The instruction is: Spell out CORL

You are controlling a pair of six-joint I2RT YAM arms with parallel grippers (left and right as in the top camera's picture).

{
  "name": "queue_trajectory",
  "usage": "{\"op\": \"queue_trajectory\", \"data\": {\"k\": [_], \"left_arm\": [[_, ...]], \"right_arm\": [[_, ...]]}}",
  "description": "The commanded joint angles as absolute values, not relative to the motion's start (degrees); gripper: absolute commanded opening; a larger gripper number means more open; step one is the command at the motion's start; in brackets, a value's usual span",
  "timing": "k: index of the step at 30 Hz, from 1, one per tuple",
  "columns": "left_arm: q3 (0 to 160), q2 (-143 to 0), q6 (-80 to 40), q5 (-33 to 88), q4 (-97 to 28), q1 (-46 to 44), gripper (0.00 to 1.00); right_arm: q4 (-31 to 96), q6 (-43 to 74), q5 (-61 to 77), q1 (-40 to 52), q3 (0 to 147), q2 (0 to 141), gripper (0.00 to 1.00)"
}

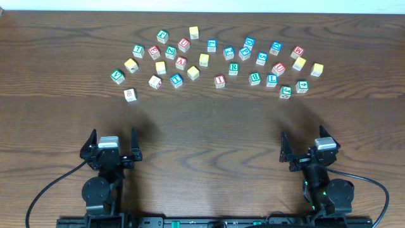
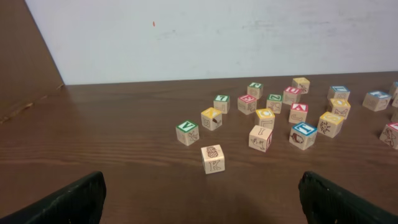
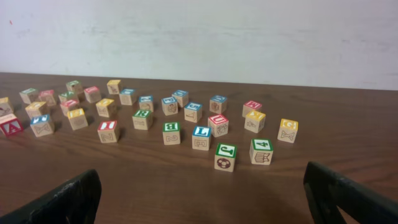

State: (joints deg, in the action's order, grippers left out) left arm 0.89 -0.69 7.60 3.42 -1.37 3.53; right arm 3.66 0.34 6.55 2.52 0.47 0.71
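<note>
Many small wooden letter blocks lie scattered in an arc across the far half of the table. A green R block (image 1: 233, 67) and a blue L block (image 1: 271, 80) sit right of centre; the L also shows in the right wrist view (image 3: 201, 137). I cannot pick out a C or an O for certain. My left gripper (image 1: 113, 134) is open and empty near the front edge; in the left wrist view (image 2: 202, 205) a plain block (image 2: 212, 158) lies just ahead. My right gripper (image 1: 304, 136) is open and empty, also in its wrist view (image 3: 202, 199).
A green J block (image 3: 226, 157) and a green 4 block (image 3: 262, 151) are nearest the right gripper. A green V block (image 2: 187, 132) and a yellow block (image 2: 211, 117) lie beyond the plain one. A white wall stands behind the table.
</note>
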Motion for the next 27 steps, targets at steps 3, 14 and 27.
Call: {"op": "queue_trajectory", "data": {"k": [3, 14, 27], "left_arm": [[3.0, -1.9, 8.3, 3.2, -3.9, 3.2, 0.98], [15.9, -19.0, 8.3, 3.8, -3.9, 3.2, 0.98], [48.9, -53.8, 8.3, 7.1, -21.5, 3.2, 0.98]], "right_arm": [[3.9, 0.2, 6.1, 2.2, 0.3, 0.4, 0.99], [3.9, 0.2, 6.1, 2.2, 0.3, 0.4, 0.99], [3.9, 0.2, 6.1, 2.2, 0.3, 0.4, 0.99]]}}
